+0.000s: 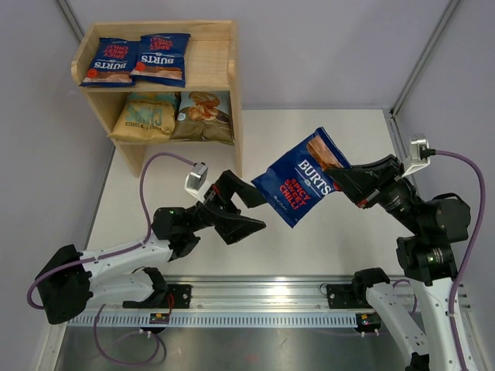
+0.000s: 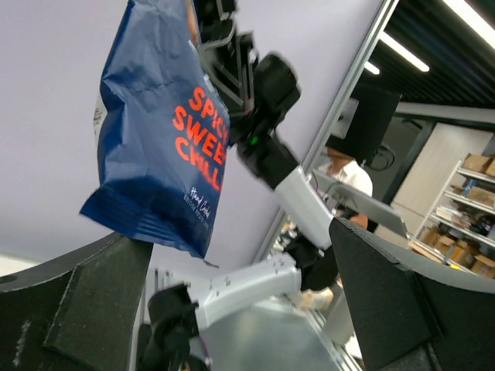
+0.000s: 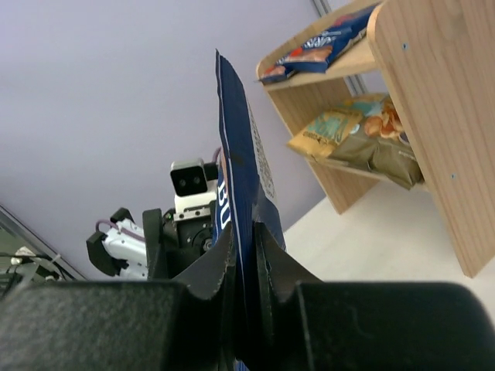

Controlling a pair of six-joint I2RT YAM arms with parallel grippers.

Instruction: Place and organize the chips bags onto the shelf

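Top external view, near to far: both arms rise from the rail at the bottom edge and reach toward frame centre over the white table point(image 1: 332, 243). The left arm lies low and stretched rightward, and the left gripper point(image 1: 263, 212) has its jaws spread wide with nothing between them, just left of and below the Burts Spicy Sweet Chilli bag point(image 1: 302, 185). The right arm is folded high at the right, its forearm pointing left. The right gripper point(image 1: 342, 178) is pinched on the bag's upper right corner, so the bag hangs tilted in the air at frame centre, clear of the table.

At the upper left stands the wooden shelf point(image 1: 213, 66). Two Burts bags point(image 1: 108, 62) lie side by side on its top tier. A tan-and-teal bag point(image 1: 147, 116) and an olive-tan bag point(image 1: 203, 116) lean on the lower tier.

Only the left wrist view shows the bag's lower corner hanging just above one spread finger. Only the right wrist view shows the bag edge-on, squeezed between both pads.
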